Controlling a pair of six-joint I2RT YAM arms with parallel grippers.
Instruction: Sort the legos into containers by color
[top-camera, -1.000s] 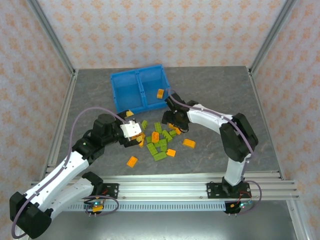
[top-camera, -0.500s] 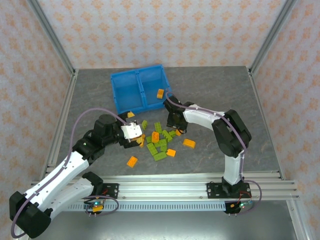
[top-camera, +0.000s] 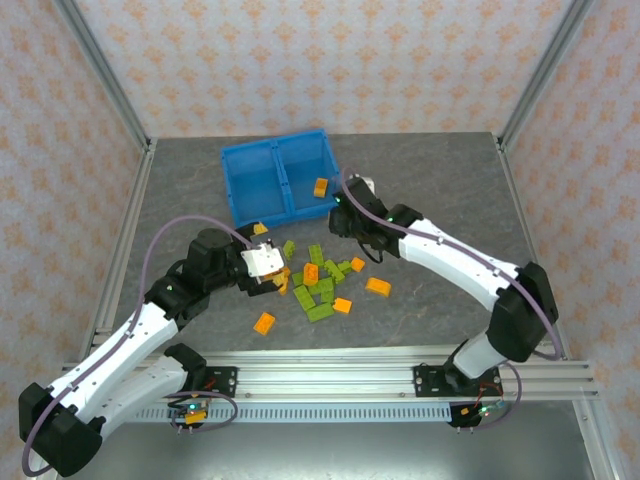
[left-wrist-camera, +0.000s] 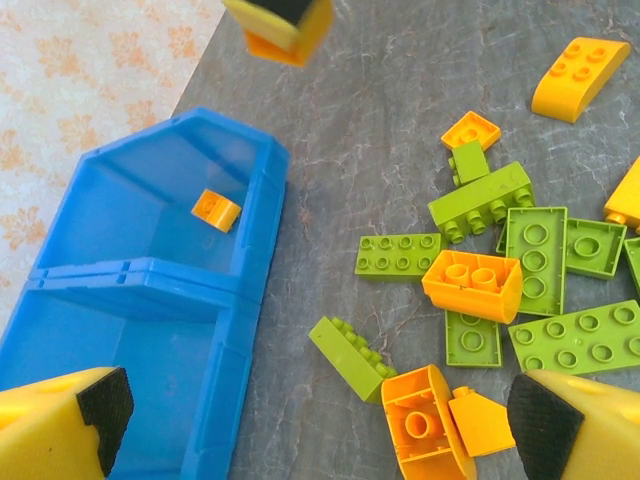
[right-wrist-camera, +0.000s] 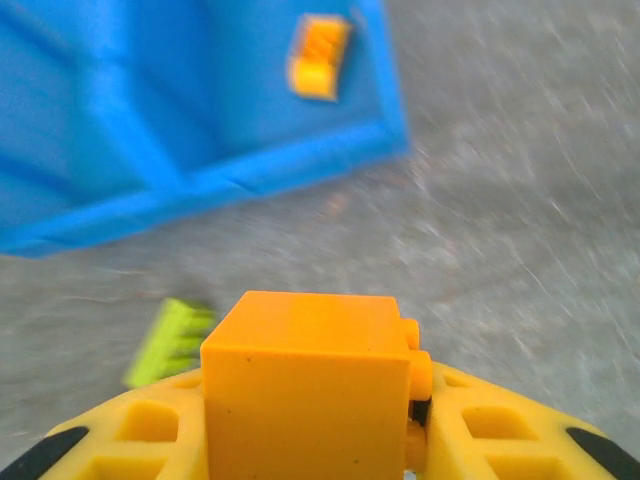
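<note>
My right claw (top-camera: 349, 213) is clenched on an orange brick (right-wrist-camera: 305, 385), at the near right corner of the blue bin (top-camera: 236, 160). The left claw (left-wrist-camera: 320, 425) is spread wide, grasping nothing, over the left edge of the loose legos (top-camera: 322, 285) on the surface (top-camera: 430, 170). One orange piece (top-camera: 320, 187) lies in the bin's right compartment. A blurred green shape (right-wrist-camera: 172, 343) below is probably a brick.

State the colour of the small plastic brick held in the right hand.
Orange. The small plastic studded brick shows best in the right wrist view.
</note>
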